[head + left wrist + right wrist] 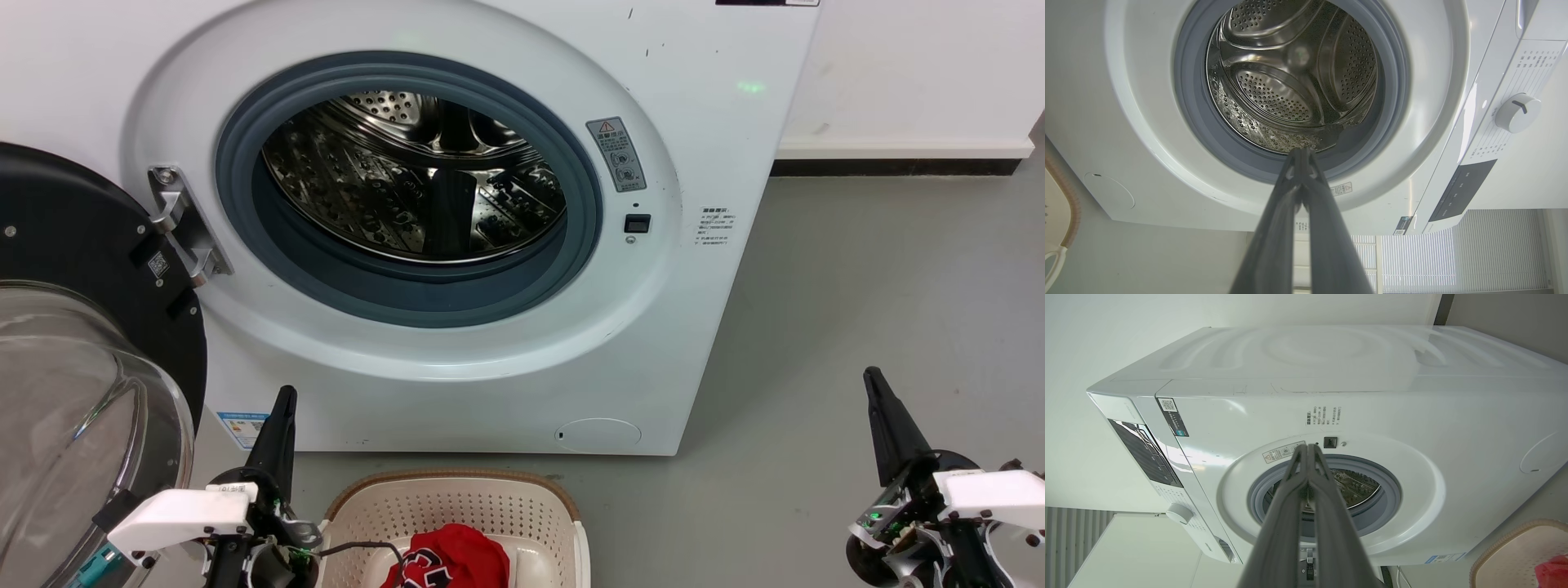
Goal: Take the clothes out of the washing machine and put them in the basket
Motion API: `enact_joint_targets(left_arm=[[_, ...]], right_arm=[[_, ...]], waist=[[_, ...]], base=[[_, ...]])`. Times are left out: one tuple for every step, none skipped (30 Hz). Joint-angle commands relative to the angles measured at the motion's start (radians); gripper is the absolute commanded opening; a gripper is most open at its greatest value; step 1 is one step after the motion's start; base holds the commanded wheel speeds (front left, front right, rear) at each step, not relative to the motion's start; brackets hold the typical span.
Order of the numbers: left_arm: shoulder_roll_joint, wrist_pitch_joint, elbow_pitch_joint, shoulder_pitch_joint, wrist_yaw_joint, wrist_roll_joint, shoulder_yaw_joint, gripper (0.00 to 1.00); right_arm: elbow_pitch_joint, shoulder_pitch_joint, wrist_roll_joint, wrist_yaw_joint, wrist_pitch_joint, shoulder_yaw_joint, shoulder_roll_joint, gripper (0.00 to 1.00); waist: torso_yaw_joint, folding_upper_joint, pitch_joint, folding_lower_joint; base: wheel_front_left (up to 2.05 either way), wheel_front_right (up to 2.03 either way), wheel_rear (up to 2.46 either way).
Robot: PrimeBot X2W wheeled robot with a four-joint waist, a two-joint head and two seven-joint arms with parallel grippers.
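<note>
On grey floor [857, 327] by the washing machine [490, 392] sat the basket [490, 506], close for short drops, clothes [457, 559] inside; drum [408, 188] seemingly bare, we held left gripper [285, 396] and right gripper [872, 377] pinched together, empty.

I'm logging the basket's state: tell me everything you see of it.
The basket is cream perforated plastic with a brown rim and rounded corners. It stands upright on the grey floor just before the washing machine, cut off by the head view's bottom edge. A red garment with white-and-black print lies inside.
</note>
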Motion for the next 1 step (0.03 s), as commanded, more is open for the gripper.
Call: enact_joint_targets(left_arm=[[-0.001, 0.002, 0.001, -0.007, -0.004, -0.002, 0.003, 0.0]], right_arm=[[0.002, -0.014, -0.002, 0.0, 0.003, -0.002, 0.004, 0.0]], waist=[[0.0, 0.0, 0.0, 0.0]], base=[[0.0, 0.0, 0.0]])
